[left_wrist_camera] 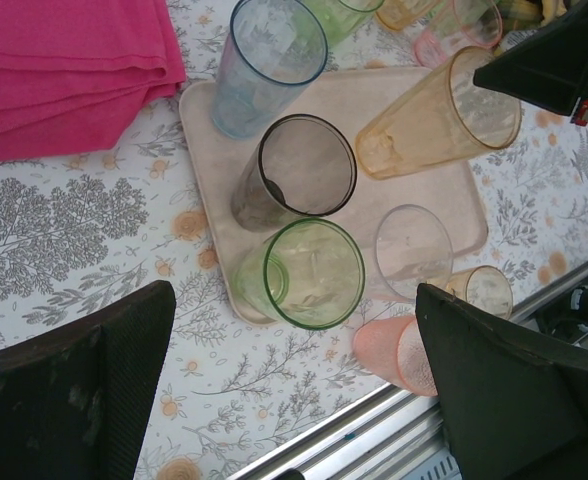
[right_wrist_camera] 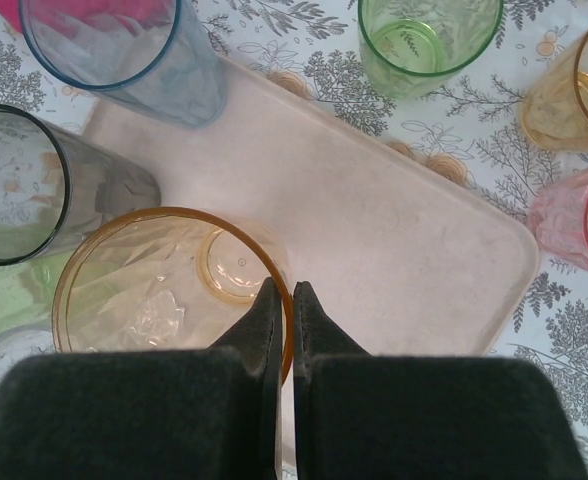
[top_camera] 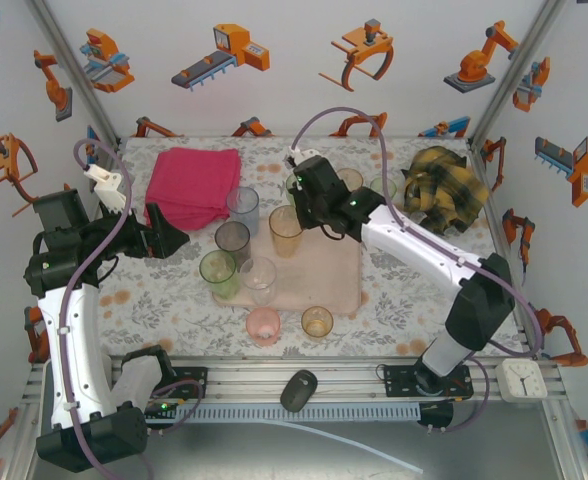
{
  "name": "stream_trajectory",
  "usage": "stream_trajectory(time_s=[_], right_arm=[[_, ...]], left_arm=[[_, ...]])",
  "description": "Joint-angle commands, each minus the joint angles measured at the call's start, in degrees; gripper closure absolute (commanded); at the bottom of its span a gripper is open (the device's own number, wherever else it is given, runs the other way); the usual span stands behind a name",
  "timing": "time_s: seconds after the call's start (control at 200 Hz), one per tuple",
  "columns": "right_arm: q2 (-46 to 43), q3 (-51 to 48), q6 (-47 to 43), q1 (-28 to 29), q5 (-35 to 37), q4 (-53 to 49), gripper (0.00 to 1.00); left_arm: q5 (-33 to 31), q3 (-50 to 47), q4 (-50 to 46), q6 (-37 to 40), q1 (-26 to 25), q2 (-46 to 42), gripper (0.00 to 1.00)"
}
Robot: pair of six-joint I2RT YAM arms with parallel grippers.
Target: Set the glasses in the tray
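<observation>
Whereas the overhead view takes in the whole table, the wrist views supply the close detail. Nearest the arm bases, off the tray: near pink glass [top_camera: 264, 325] and near amber glass [top_camera: 317, 322], upright on the floral tablecloth [top_camera: 404, 300] just short of the tray's near edge. Tray [top_camera: 334, 285], pale pink, mid-table, carries green glass [top_camera: 219, 273] and clear glass [top_camera: 258, 278] at its near-left end, with grey glass behind them, all upright with bare bottoms showing. Blue glass [top_camera: 242, 208] stands at the far-left corner; whether its base sits inside the rim cannot be told. Left gripper [top_camera: 174, 238]: jaws wide apart, holding nothing, left of the tray and near the magenta cloth [top_camera: 192, 185]. Right gripper [right_wrist_camera: 282, 292]: fingers pinched together on the orange glass's wall, plain in the right wrist view, hidden under the wrist from above. Beyond the tray, on the tablecloth: far green glass [right_wrist_camera: 429, 40], far amber glass [right_wrist_camera: 574, 95] and far pink glass [right_wrist_camera: 574, 215], the last two cut off by the frame edge. Far right: yellow-and-black checked bundle [top_camera: 442, 188].
</observation>
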Motion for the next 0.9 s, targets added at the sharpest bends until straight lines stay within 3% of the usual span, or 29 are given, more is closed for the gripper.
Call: stream_trajectory(time_s=[0.0,0.896], right_arm=[[1.94,3.26,-0.51,0.58,0.6,1.73,0.97],[10.84,7.8,-0.33,2.07,-0.62,0.94,0.96]], left_arm=[[2.19,0.15,0.81,-0.74,0.22,-0.36,0.02],[3.78,0.07,0.59,-0.63,0.19,-0.23,0.02]])
